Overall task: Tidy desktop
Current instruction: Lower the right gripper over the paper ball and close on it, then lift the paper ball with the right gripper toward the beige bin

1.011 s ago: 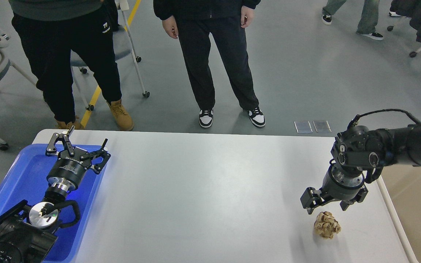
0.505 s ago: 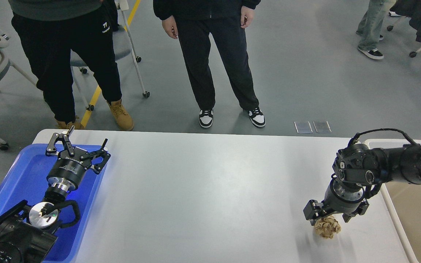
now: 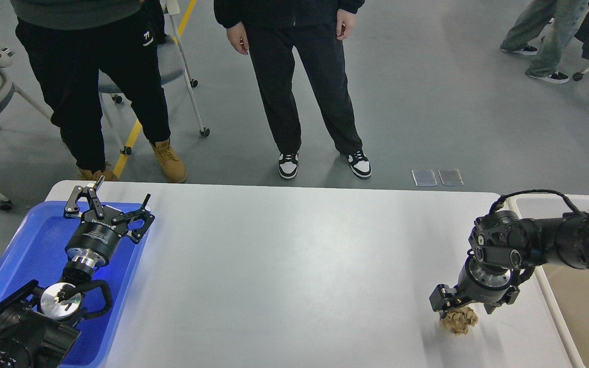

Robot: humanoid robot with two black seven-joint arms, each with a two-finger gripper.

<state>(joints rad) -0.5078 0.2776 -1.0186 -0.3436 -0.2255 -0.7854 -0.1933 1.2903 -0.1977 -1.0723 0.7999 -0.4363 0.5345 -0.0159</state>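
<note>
Wide white-grey worktop (image 3: 294,266), stretching across nearly the whole lower view, mostly bare. Near the front right corner, a crumpled brown paper ball (image 3: 458,321) lying on the surface. Directly over it, right tool (image 3: 466,307), pointing down, fingers spread to either side of the ball's top; cannot tell whether touching the paper. Just past the right edge, a beige bin with a white rim (image 3: 578,296), partly hidden behind the right arm. On the far left corner, a blue tray (image 3: 28,250) overlapping the left edge. Above the tray's far end, left tool (image 3: 108,207), fingers spread wide, holding nothing. Beyond the far edge, three people on the grey floor, plus wheeled chairs.
</note>
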